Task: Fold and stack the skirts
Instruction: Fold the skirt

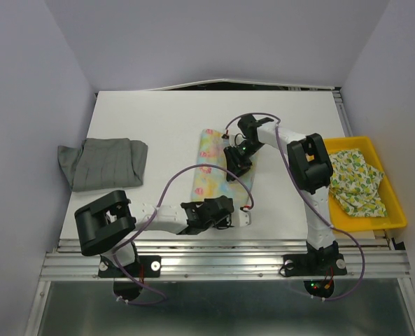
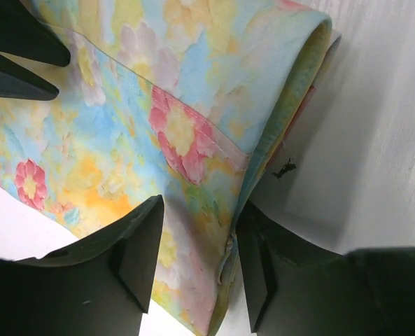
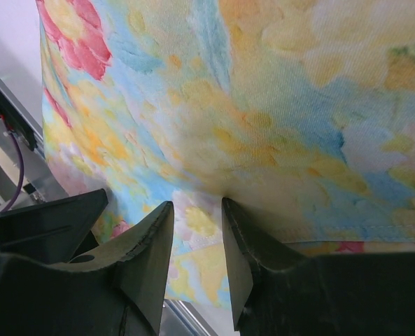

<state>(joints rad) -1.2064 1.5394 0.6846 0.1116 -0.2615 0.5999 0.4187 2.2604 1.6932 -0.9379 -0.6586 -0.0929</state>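
The pastel yellow-blue skirt with pink flowers lies folded in a long strip at mid-table. My left gripper is at its near end; in the left wrist view the jaws stand apart, astride the skirt's folded right edge, not clamped. My right gripper is over the strip's middle; in the right wrist view the jaws stand apart, the right fingertip pressing a pucker into the cloth. The plain grey skirt lies folded at the left. The pale skirt with green-yellow print lies crumpled in the tray.
A yellow plastic tray stands at the table's right edge. The white table ends at walls on the left and at the back. A purple cable loops over the table by the left arm.
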